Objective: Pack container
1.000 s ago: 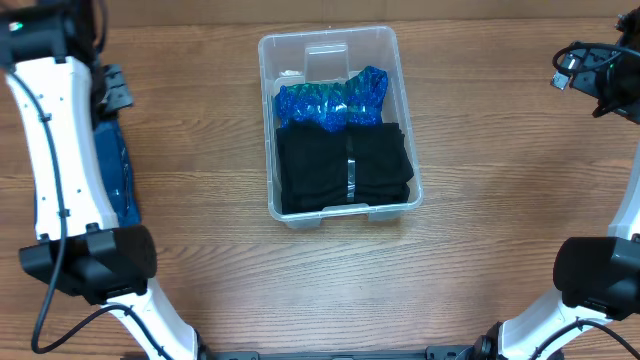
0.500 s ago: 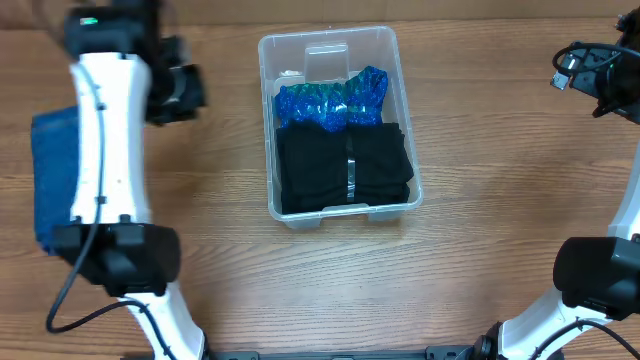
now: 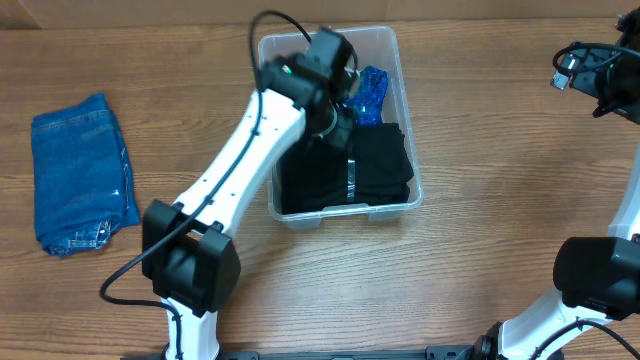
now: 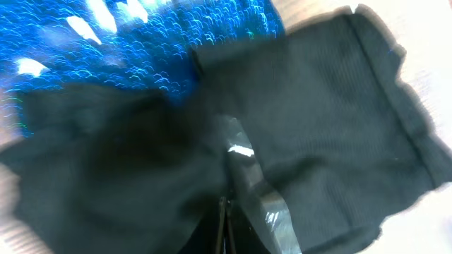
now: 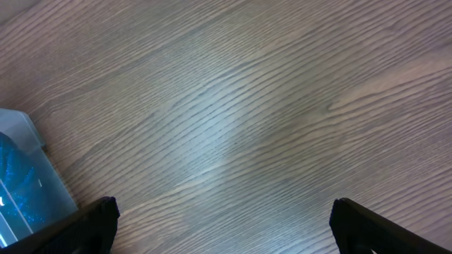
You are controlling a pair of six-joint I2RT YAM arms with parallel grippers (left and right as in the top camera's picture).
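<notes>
The clear container (image 3: pixel 345 213) stands at the table's middle back. It holds two black folded garments (image 3: pixel 380 165) and a shiny blue packet (image 3: pixel 372 92) behind them. My left gripper (image 3: pixel 335 102) hangs over the container's left half, above the black garments (image 4: pixel 332 120) and the blue packet (image 4: pixel 141 49). Its fingers (image 4: pixel 223 229) are pressed together with nothing between them. My right gripper (image 5: pixel 226 233) is open and empty over bare wood at the far right (image 3: pixel 600 85). A corner of the container (image 5: pixel 21 176) shows at the left edge of the right wrist view.
A folded blue denim garment (image 3: pixel 80 170) lies on the table at the far left. The table is brown wood.
My left arm has swung from the far left, by the denim, to over the container. The denim now lies fully uncovered on the table. The right arm has not moved.
</notes>
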